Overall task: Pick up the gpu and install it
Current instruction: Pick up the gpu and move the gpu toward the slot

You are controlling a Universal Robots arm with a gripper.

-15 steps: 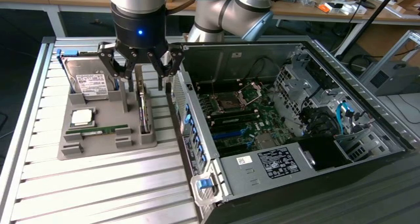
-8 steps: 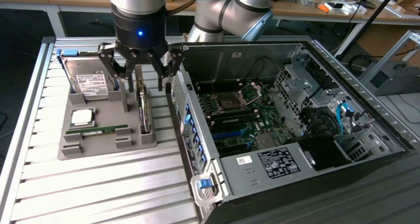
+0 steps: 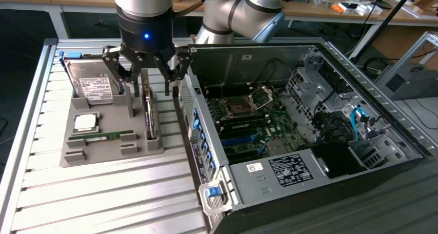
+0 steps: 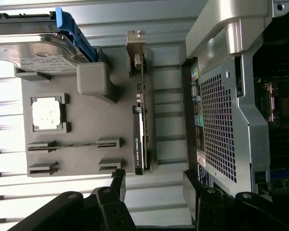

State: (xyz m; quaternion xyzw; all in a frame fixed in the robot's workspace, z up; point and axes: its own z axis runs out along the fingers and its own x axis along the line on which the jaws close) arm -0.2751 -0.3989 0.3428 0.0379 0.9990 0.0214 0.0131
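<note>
A slatted metal tabletop (image 3: 102,193) carries an open tower computer case (image 3: 239,59), lying on its side with the motherboard (image 3: 246,116) exposed, on the exterior view's right

A silver and blue robot arm (image 3: 239,13) reaches down to the grey parts holder (image 3: 102,152), which sits just beside the case on the exterior view's left

A silver hard drive (image 3: 92,82) with a white label and a blue end piece leans at the holder's far end

The arm's jaws stand wide, holding nothing, and hover over the holder's edge nearest the case. From the wrist camera, one black finger (image 4: 119,175) is to either side of the line of the card, each clear of it

The gpu (image 3: 149,116), a thin dark card, stands on its long edge in a slot along the side of the holder closest to the case. Its silver bracket (image 4: 135,53) is at the end toward the hard drive, and it has not been lifted

A square processor chip (image 3: 85,122) lies flat in a recess near the holder's edge farthest from the case, and a narrow green RAM stick (image 3: 102,136) sits in a slot just beside it, on the side away from the hard drive
</note>
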